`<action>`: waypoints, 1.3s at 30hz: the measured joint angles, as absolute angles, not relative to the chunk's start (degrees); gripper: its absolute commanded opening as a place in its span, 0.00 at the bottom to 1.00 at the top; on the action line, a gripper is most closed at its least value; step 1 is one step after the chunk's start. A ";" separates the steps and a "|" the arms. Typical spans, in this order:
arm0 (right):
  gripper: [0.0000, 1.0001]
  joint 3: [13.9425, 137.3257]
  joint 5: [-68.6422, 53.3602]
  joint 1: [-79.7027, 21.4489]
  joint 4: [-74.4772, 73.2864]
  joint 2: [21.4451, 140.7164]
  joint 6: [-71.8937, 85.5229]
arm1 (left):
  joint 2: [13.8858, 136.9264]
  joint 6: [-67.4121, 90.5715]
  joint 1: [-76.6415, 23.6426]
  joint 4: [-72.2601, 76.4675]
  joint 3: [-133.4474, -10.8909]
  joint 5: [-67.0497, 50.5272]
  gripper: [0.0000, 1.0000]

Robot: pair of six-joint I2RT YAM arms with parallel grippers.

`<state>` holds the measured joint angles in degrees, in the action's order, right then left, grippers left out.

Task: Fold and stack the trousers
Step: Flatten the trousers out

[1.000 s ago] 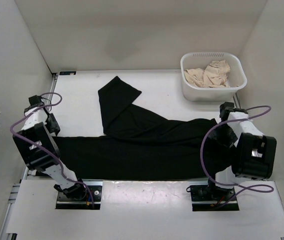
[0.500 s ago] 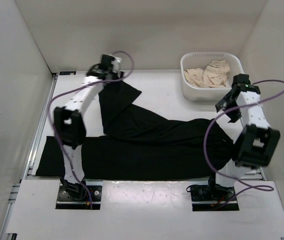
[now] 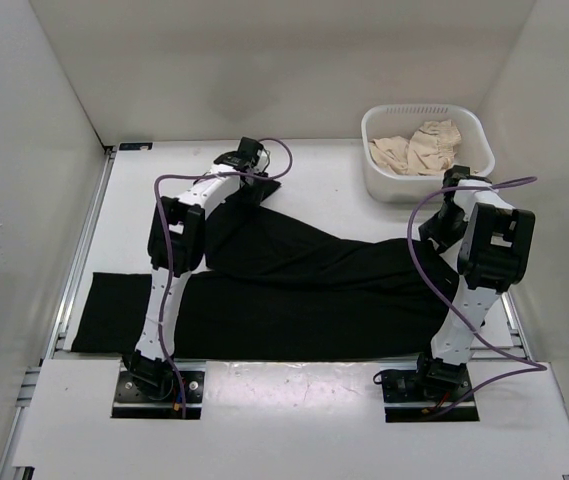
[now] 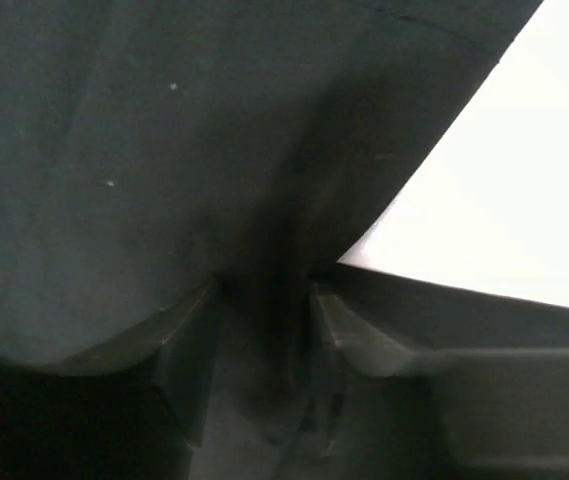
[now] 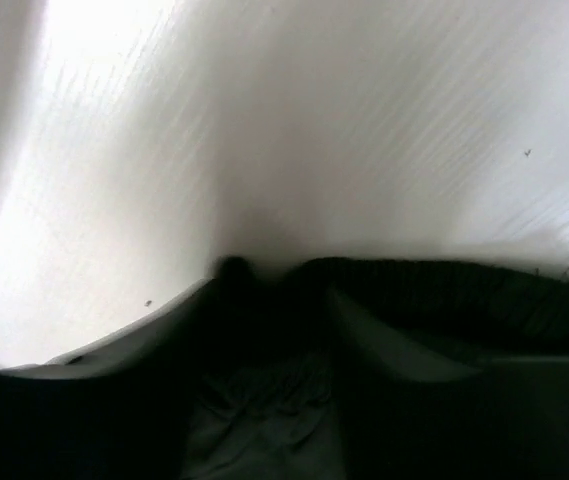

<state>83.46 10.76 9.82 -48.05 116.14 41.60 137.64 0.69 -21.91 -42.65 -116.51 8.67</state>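
The left pincer (image 4: 264, 288) stood parted, soft black fabric trousers (image 3: 294, 300) bunched between its jaws. The right pincer (image 5: 269, 280) straddled them likewise, parted.

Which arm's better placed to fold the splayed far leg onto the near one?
Left. The left gripper sits at that leg's cuff, trousers fabric between its fingers; the right gripper is at the waist end.

Left arm stretched far forward, left pincer (image 3: 252, 186) pointing down, right arm folded upright, right pincer (image 3: 438, 232) pointing down, jaws partly apart.
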 measured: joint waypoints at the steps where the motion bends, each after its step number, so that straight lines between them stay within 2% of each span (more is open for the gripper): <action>1: 0.35 83.24 10.85 9.76 -48.10 116.14 41.56 | 137.36 0.86 -21.93 -42.06 -115.90 8.73 0.35; 3: 0.21 82.98 11.25 9.74 -48.29 116.11 41.71 | 136.88 0.78 -21.98 -41.30 -114.67 10.11 0.17; 4: 0.10 82.89 11.62 9.74 -48.49 116.09 41.89 | 136.55 0.54 -22.20 -41.08 -113.97 10.83 0.14; 6: 0.00 82.50 12.03 9.76 -48.49 115.85 41.87 | 135.74 0.27 -22.39 -40.88 -112.64 11.68 0.14; 11: 0.00 81.56 12.40 9.74 -47.68 115.20 41.87 | 131.48 0.16 -20.97 -42.50 -108.01 12.08 0.14; 16: 0.00 80.20 12.60 9.63 -46.26 114.24 41.21 | 121.40 0.23 -16.14 -43.35 -101.27 9.30 0.15; 18: 0.00 79.66 12.78 9.45 -45.60 113.80 40.73 | 115.48 0.14 -12.51 -43.70 -97.89 5.82 0.25; 21: 0.00 78.94 13.58 8.86 -44.82 113.27 39.81 | 107.33 -0.03 -4.23 -44.64 -94.04 -3.16 0.30; 24: 0.00 78.85 14.74 8.14 -44.62 113.19 38.92 | 101.51 -0.01 6.09 -44.88 -90.00 -11.73 0.41; 27: 0.00 78.81 15.49 7.64 -44.58 113.19 38.50 | 98.89 0.19 15.03 -45.67 -84.27 -16.25 0.41; 30: 0.00 78.78 15.99 7.33 -44.51 113.19 38.17 | 99.26 0.36 19.42 -47.00 -77.32 -18.87 0.27; 32: 0.00 78.70 16.29 7.14 -44.42 113.08 37.87 | 99.96 0.30 22.17 -48.05 -73.58 -19.57 0.24; 33: 0.00 78.52 16.45 7.01 -44.31 112.95 37.56 | 100.38 0.25 24.12 -48.42 -71.83 -19.62 0.26; 36: 0.00 78.11 16.60 6.57 -44.31 112.62 36.82 | 100.88 0.14 29.08 -49.52 -70.08 -18.94 0.50; 39: 0.00 77.67 16.62 6.20 -44.40 112.22 35.90 | 99.57 0.60 26.87 -49.52 -70.63 -15.27 0.58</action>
<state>77.67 16.62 6.20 -44.40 112.22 35.90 99.57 0.60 26.87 -49.52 -70.63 -15.27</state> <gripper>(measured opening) 0.126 0.535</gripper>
